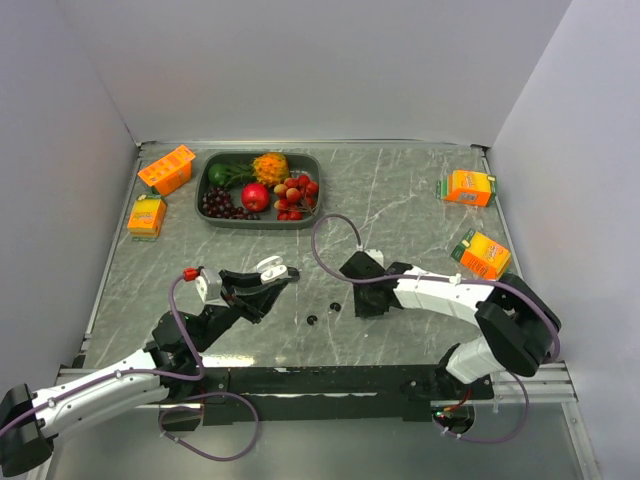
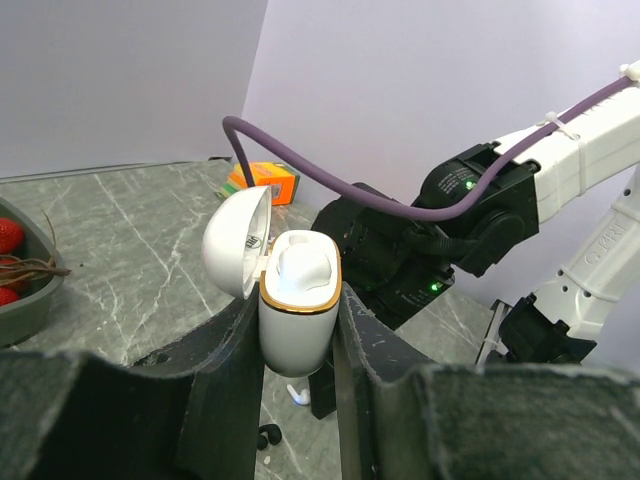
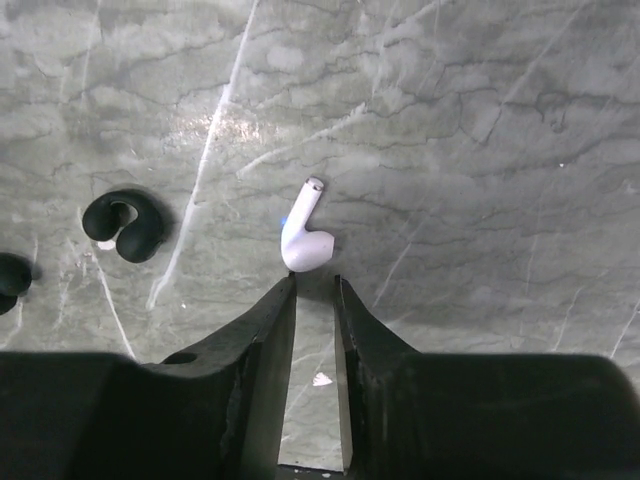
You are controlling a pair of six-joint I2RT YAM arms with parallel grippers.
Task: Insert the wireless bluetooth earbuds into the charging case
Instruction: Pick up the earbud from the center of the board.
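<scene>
Slippage threatens on the left: the left jaws [image 2: 297, 300] are clamped on the white charging case [image 2: 300, 272], its lid open, the gripper held well above the table. The right jaws [image 3: 315, 288], narrowly parted and empty, point down at the surface [image 3: 480, 120]. The white earbud [image 3: 303, 238] lies just beyond their tips, with a black earbud [image 3: 124, 226] off to their left. Closing here could flick the white one away.

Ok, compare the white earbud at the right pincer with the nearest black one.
The white earbud has a straight stem; the black earbud curls into a C. The white earbud lies at the right pincer's tips; the black earbud lies aside. Both rest loose on the table.
</scene>
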